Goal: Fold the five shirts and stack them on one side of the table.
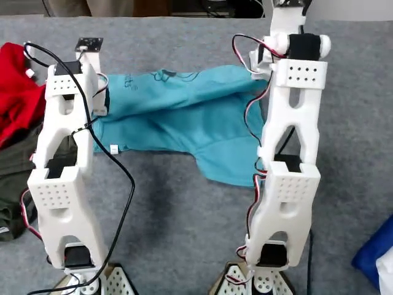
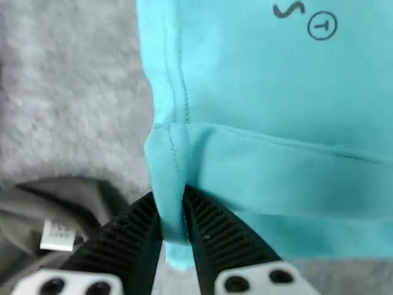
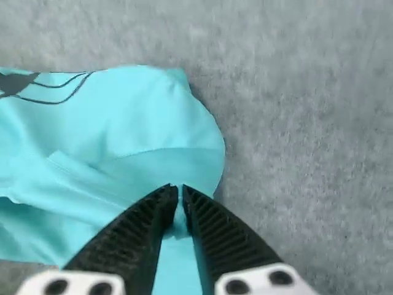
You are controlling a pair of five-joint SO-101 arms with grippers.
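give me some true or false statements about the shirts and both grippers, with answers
1. The left gripper is shut on an edge of the teal shirt. True.
2. The right gripper hangs open in the air. False: it is shut on the teal shirt too.
3. A red shirt lies on the left arm's side of the table. True.
4. The teal shirt is folded and stacked on the red one. False: it lies spread and rumpled between the arms, not on the red shirt.
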